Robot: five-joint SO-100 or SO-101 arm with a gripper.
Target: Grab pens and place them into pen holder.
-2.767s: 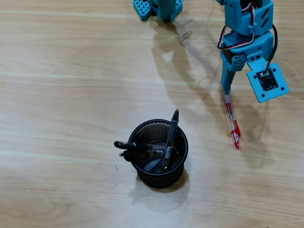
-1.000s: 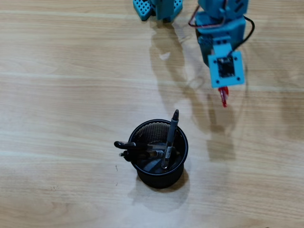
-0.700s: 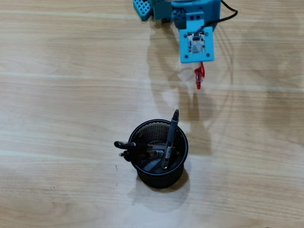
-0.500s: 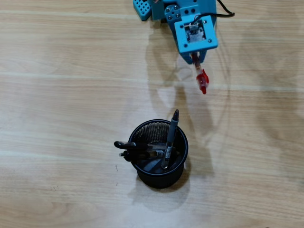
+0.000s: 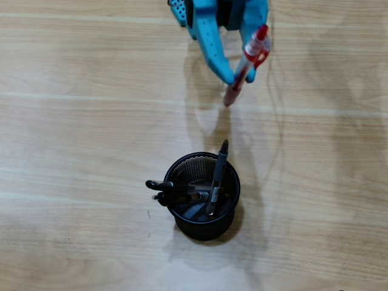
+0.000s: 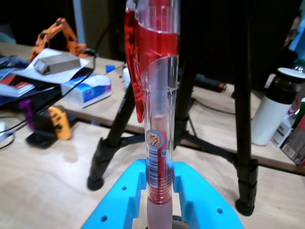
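My blue gripper is shut on the red pen and holds it near the table's far edge in the overhead view, above and beyond the pen holder. In the wrist view the red pen stands upright between the blue fingers, its red clip at the top. The pen holder, a round black mesh cup, stands at the centre front. Three dark pens are in it: one leans toward the far side and two stick out over the left rim.
The wooden table is bare around the holder. In the wrist view a black tripod stands behind, with a white bottle at the right and clutter, a tissue pack and an orange arm at the left.
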